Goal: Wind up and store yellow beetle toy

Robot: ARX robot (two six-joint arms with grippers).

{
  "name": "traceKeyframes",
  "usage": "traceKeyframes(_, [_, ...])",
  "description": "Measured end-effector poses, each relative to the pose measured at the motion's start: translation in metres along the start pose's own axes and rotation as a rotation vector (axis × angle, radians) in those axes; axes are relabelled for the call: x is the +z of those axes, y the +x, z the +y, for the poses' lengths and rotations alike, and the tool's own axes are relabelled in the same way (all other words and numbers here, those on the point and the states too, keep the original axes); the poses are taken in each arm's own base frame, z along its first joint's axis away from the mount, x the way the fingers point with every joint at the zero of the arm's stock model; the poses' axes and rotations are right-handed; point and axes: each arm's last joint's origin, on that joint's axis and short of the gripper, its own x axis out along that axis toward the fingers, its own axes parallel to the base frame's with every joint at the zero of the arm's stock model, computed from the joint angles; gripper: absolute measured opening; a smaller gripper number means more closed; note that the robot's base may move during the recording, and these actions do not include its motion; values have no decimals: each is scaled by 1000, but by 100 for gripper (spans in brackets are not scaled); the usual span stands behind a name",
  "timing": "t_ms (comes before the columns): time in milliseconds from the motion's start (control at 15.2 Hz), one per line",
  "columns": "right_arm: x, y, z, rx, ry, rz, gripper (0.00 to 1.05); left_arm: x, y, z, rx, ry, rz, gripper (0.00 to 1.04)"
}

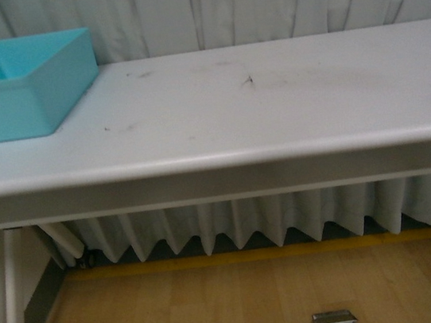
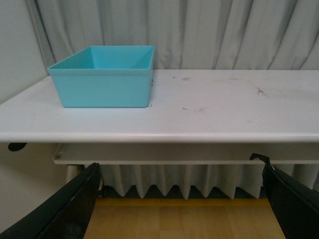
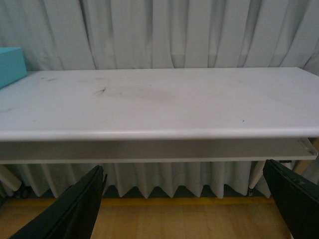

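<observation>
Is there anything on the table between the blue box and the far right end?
Nothing stands there. From the teal bin rightward the white table shows only dark scuff marks, seen in the front view.

Teal bin (image 1: 20, 84) cut off at left edge; bin interior mostly hidden.

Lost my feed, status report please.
Left gripper open, empty. Right gripper open, empty. Yellow beetle toy not in view. Teal plastic bin on white table, nothing blocking.
</observation>
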Motion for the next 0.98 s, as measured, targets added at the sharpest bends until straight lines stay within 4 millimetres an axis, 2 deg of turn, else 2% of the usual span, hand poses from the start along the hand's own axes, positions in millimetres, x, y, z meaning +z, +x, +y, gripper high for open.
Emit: traceKeyframes(984, [0,0,0,-1,0,-1,98,0,0,0,1,0,0,98])
